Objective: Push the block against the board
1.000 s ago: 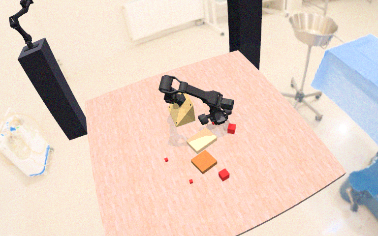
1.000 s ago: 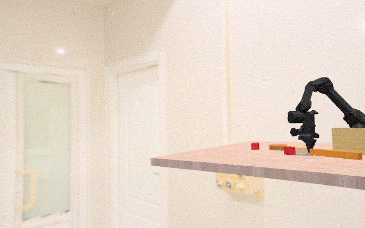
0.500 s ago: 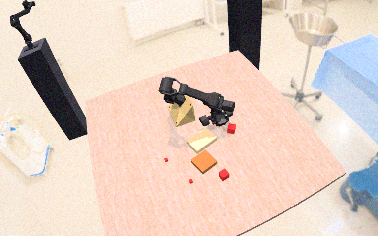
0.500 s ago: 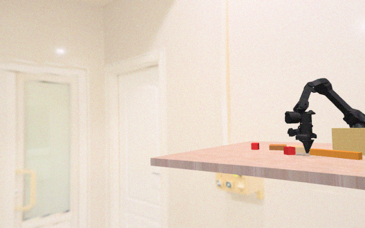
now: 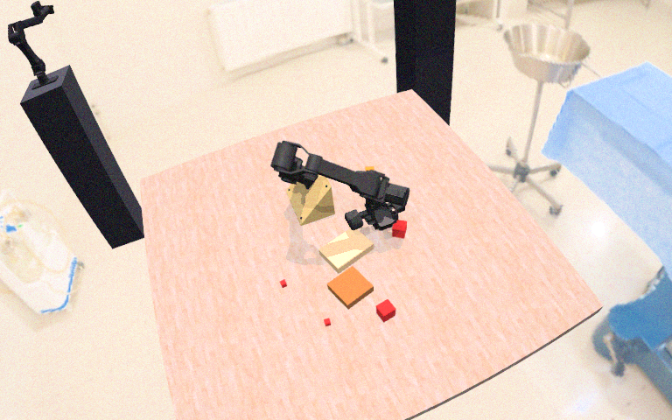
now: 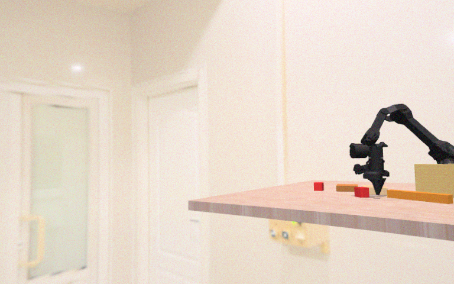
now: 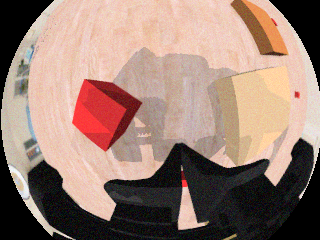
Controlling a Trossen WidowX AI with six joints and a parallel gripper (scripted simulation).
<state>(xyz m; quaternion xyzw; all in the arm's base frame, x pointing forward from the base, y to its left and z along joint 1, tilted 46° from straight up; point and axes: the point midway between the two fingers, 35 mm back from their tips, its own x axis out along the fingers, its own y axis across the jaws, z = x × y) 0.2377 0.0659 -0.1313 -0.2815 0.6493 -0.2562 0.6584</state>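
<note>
The orange square block lies flat on the table. The cream rectangular board lies flat beside it, with a gap between them in the top view. My gripper is shut with nothing seen between the fingertips. It points down, with its tips very low over the table, between the board and a red cube. In the wrist view the board is to the right of the tips, not touching them. In the top view the arm hides the fingertips.
A red cube stands near the gripper; another red cube stands beyond the block. Small red cubes lie farther off. A tan wedge and an orange bar lie near the arm.
</note>
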